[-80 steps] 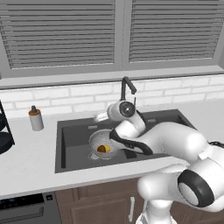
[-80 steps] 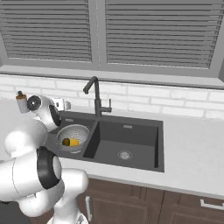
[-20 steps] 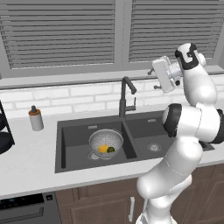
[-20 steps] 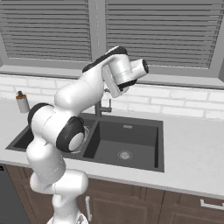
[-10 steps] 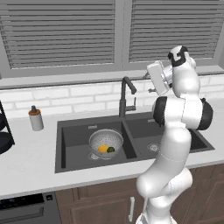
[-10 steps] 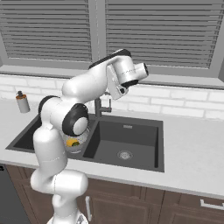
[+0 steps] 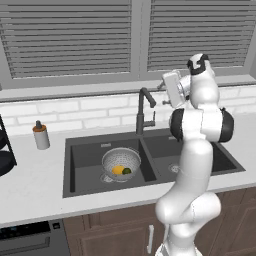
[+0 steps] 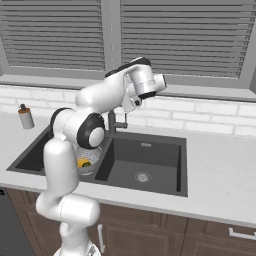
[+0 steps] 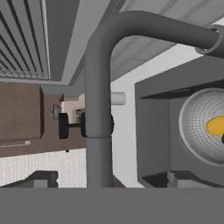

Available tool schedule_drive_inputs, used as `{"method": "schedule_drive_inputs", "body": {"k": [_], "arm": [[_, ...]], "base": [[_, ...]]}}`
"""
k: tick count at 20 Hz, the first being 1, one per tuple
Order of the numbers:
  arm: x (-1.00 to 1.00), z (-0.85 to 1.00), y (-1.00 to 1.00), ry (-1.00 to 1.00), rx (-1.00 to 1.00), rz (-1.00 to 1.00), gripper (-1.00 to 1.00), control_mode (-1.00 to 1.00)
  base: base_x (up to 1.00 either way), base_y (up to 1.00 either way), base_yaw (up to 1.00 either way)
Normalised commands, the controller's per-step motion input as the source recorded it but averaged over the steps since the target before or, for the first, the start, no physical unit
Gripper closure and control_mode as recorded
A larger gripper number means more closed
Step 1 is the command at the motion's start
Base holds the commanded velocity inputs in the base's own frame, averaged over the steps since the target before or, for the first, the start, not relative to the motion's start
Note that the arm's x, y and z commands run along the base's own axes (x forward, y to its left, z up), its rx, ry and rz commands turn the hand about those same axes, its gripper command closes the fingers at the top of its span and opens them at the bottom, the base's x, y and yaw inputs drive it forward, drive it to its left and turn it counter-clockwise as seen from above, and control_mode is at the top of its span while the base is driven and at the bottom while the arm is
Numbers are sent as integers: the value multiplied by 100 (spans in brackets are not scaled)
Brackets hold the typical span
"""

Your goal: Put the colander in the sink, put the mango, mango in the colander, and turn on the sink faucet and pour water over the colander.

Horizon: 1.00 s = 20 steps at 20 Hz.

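Observation:
The silvery colander [image 7: 121, 161] sits in the left basin of the dark sink [image 7: 82, 160], with a yellow mango [image 7: 117, 170] and a greenish mango [image 7: 127, 171] inside it. My gripper [image 7: 162, 92] hangs open, high above the counter, just right of the top of the gooseneck sink faucet [image 7: 142, 112]. In the hand view the faucet's neck [image 9: 98, 87] rises between my spread fingertips [image 9: 43, 178], untouched, and the colander [image 9: 203, 127] with the yellow mango [image 9: 215, 126] lies below its spout. From the right, my arm hides part of the colander [image 8: 90, 152] and faucet [image 8: 114, 122]. No water runs.
A small grey bottle with a brown top [image 7: 40, 136] stands on the counter left of the sink. A dark rack [image 7: 4, 150] is at the far left edge. Closed blinds and a window sill run behind the faucet. The right basin [image 8: 145, 160] holds nothing.
My hand has swung left and slightly down, from the right of the faucet to close beside its top. The jaws stayed open. Colander and mangoes have not moved.

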Motion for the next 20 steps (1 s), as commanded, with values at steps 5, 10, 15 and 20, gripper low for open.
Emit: {"method": "schedule_drive_inputs", "body": {"k": [5, 10, 15, 20], "arm": [[2, 7, 26, -7, 10, 3, -100, -100], [-7, 0, 51, -7, 3, 2, -100, -100], [-8, -2, 27, -5, 3, 0, -100, -100], [-2, -24, -1, -5, 8, 1, -100, -100]], "base": [[0, 0, 0], [0, 0, 0], [0, 0, 0], [0, 0, 0]]}}
